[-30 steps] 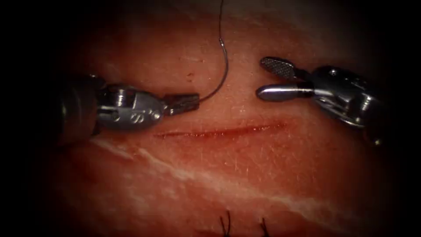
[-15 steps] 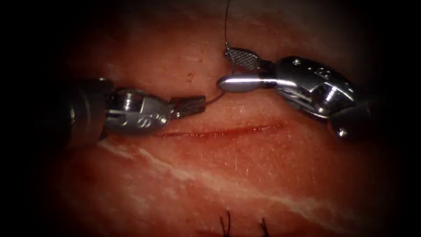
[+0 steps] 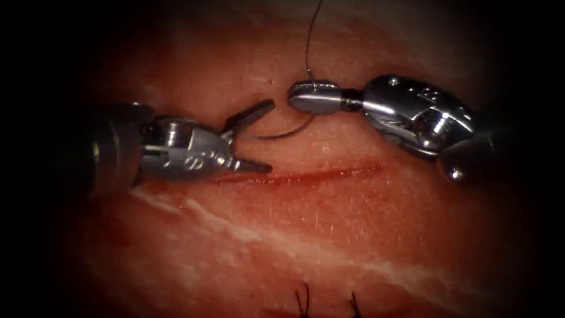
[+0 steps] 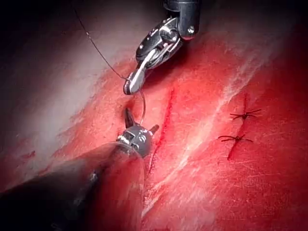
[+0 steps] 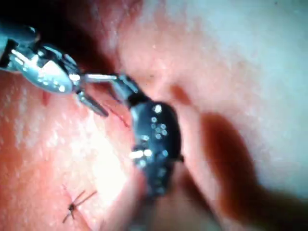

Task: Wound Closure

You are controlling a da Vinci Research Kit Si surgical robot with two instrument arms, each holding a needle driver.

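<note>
The tissue point(image 3: 329, 235) has a thin red cut point(image 3: 306, 175) running across it. My right tool point(image 3: 300, 96) comes in from the right, shut on the curved needle point(image 3: 288, 133) close to its thread end. The needle arcs down and left above the cut's left half, outside the tissue, and its tip lies between the spread jaws of my left tool point(image 3: 263, 138), which holds nothing. Dark thread point(image 3: 309, 47) rises from the needle's end. In the left wrist view the open left tool point(image 4: 141, 120) sits beside the cut point(image 4: 166, 115), with the needle point(image 4: 143, 103) hanging from the right tool point(image 4: 131, 85).
Two earlier stitches point(image 3: 303, 299) point(image 3: 355, 303) with cut thread ends stand at the near edge of the tissue, also seen as stitches point(image 4: 245, 114) point(image 4: 235, 139) beyond the cut. A pale fat streak point(image 3: 247, 232) crosses the tissue below the cut. In the right wrist view a stitch point(image 5: 77, 204) lies near the right tool point(image 5: 154, 130).
The right tool moved left and shut on the needle near its thread end. The left tool, which held the needle near its tip, opened and let it go.
</note>
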